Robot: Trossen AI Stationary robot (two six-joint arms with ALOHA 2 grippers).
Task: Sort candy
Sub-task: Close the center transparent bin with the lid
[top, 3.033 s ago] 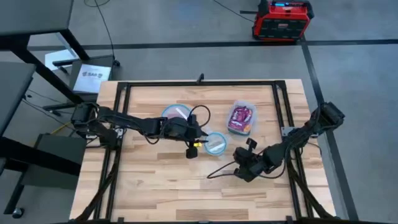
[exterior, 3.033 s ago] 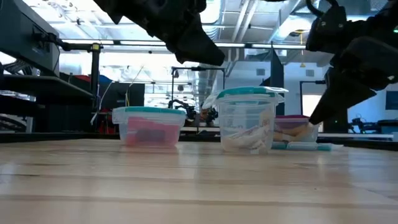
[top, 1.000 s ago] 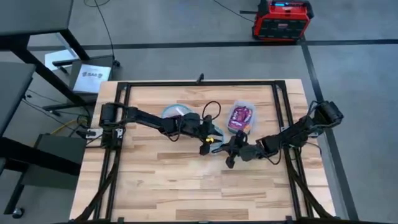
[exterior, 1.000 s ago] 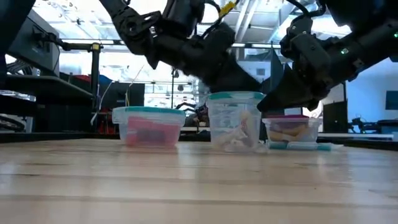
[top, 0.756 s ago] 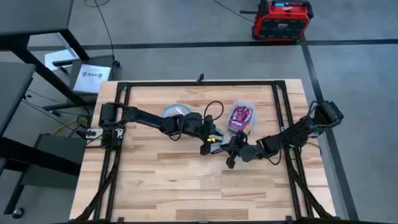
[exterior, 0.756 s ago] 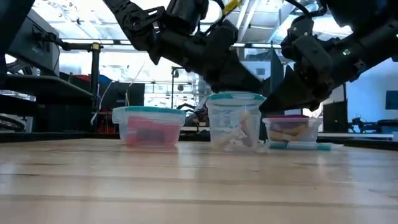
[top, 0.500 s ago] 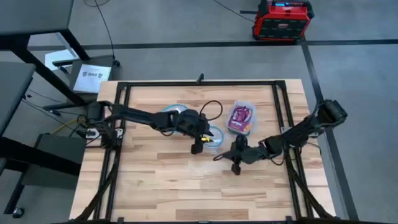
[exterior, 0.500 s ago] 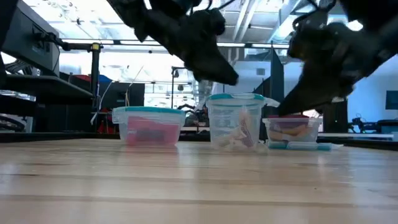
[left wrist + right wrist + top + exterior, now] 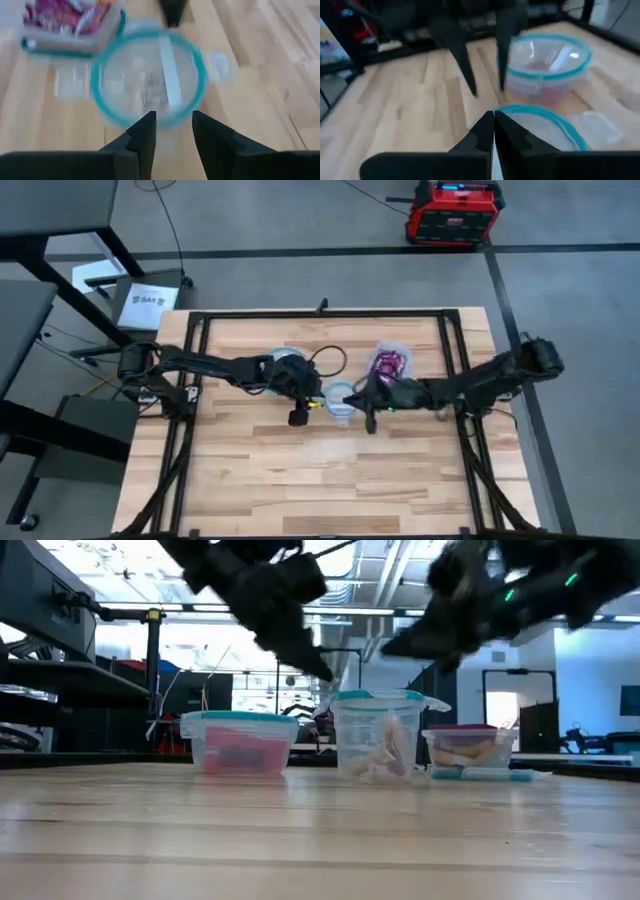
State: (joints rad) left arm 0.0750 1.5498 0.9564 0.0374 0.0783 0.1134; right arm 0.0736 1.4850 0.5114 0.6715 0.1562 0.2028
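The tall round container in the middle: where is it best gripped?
Probably by the teal rim of the tall round container, from above: it stands upright and lidded, with the left gripper open just above it. The clear wall looks too wide.

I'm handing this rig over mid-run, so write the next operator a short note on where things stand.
Left claw: open, empty, beside the middle round tub.
Right claw: shut, nothing visible in it, at that tub's rim on the other side.
Candy: pale pieces in the middle tub, reddish ones in the left round tub, a mixed heap in the rectangular container.
Done: some sorted into both round tubs.
Left: the mixed heap.
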